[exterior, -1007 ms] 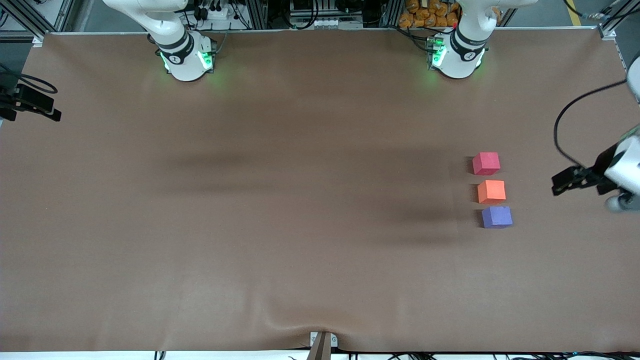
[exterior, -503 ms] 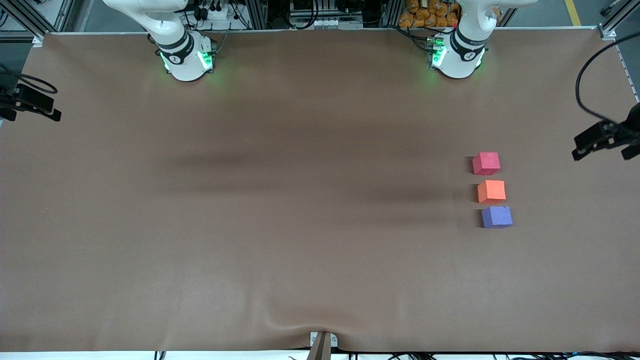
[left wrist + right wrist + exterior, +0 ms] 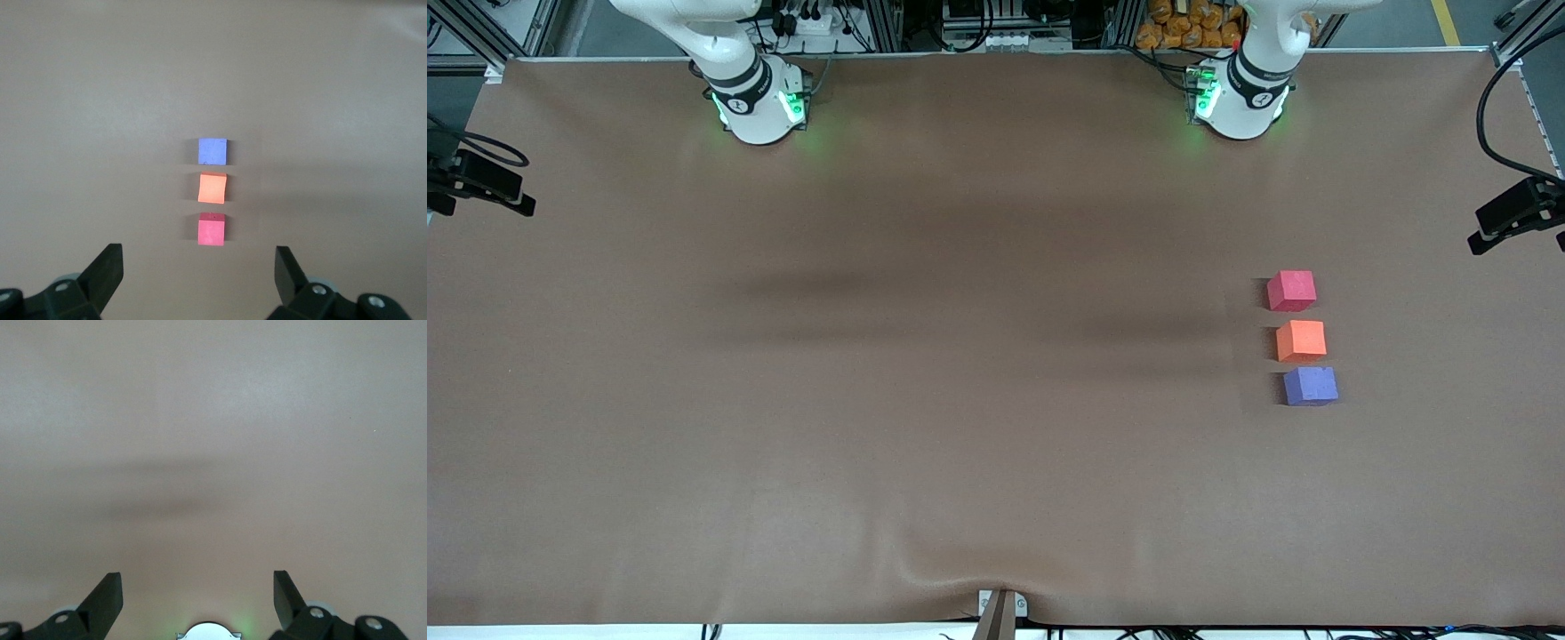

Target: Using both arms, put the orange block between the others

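Three small cubes stand in a short row toward the left arm's end of the table. The orange block point(image 3: 1301, 341) point(image 3: 213, 188) sits between the pinkish-red cube point(image 3: 1291, 291) point(image 3: 211, 229), farther from the front camera, and the purple-blue cube point(image 3: 1311, 386) point(image 3: 212, 151), nearer to it. No cube touches another. My left gripper point(image 3: 1507, 218) point(image 3: 199, 267) hangs high at that end's table edge, open and empty, well apart from the cubes. My right gripper point(image 3: 198, 587) is open and empty over bare table by its own base; that arm waits.
The brown table cover point(image 3: 960, 400) has a wrinkle at its front edge by a metal bracket point(image 3: 1000, 609). The green-lit bases point(image 3: 760, 107) point(image 3: 1240, 102) stand along the back edge. The right arm's base point(image 3: 209, 631) shows between the right jaws.
My left gripper has drawn away from the cubes, rising toward the table's edge at the left arm's end. The three cubes and the right arm have not moved.
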Motion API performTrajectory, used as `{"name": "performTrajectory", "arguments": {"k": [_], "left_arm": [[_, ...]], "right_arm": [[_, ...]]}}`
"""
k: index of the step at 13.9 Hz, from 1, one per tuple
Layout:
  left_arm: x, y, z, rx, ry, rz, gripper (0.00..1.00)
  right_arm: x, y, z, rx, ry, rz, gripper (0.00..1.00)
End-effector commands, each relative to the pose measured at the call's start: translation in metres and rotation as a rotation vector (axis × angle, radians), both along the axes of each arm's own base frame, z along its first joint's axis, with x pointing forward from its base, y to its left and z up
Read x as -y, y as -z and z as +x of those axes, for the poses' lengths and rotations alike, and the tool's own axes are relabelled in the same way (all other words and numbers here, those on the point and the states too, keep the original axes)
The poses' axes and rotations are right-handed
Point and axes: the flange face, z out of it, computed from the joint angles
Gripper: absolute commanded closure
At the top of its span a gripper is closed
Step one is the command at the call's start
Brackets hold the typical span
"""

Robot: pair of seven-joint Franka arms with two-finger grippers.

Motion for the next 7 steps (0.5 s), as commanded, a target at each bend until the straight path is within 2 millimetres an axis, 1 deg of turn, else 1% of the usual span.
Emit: {"name": "performTrajectory", "arguments": {"k": [1,7], "left_arm": [[0.0015,-0.0074,-0.0061,-0.003,0.0,-0.007,0.0],[-0.0017,-0.0052,-0.0069,-0.014,-0.001,-0.001,0.0]], "right_arm": [[0.0043,-0.005,-0.0033,0.01,-0.006,-0.012,0.0],[0.0076,-0.0052,-0.0032,0.013,0.006,-0.013,0.0]]}}
